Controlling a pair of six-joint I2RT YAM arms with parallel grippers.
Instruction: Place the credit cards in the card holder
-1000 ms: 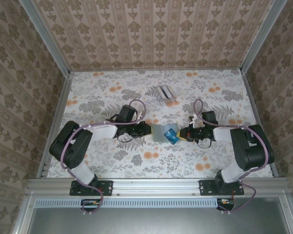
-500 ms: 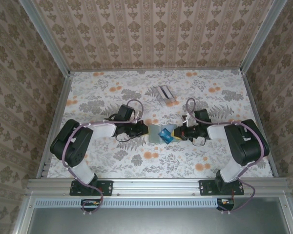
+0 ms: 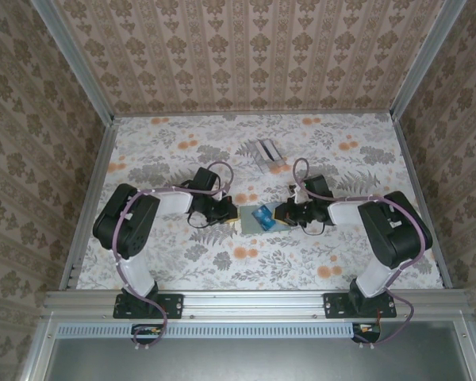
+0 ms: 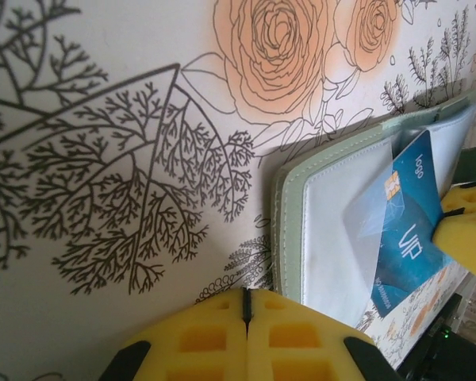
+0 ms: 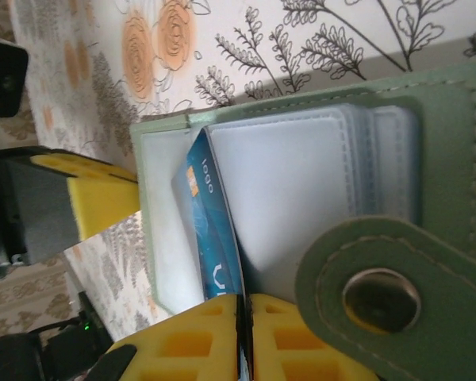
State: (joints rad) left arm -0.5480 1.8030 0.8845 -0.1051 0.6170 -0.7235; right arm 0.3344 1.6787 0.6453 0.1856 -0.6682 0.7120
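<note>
I see left gripper (image 4: 246, 321) jaws pressed together, beside wallet (image 4: 325, 214). Right gripper (image 5: 244, 337) has open jaws around blue card (image 5: 214, 230), partly in wallet.

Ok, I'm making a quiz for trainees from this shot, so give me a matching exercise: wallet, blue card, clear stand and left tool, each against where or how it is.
Things:
1. wallet
2. blue card
3. clear stand
4. left tool

States:
A. shut, with nothing in it
B. green, lying open
C. standing by itself, far back
D. partly slid into a see-through pocket

Pairs: 1-B, 2-D, 3-C, 4-A
</note>
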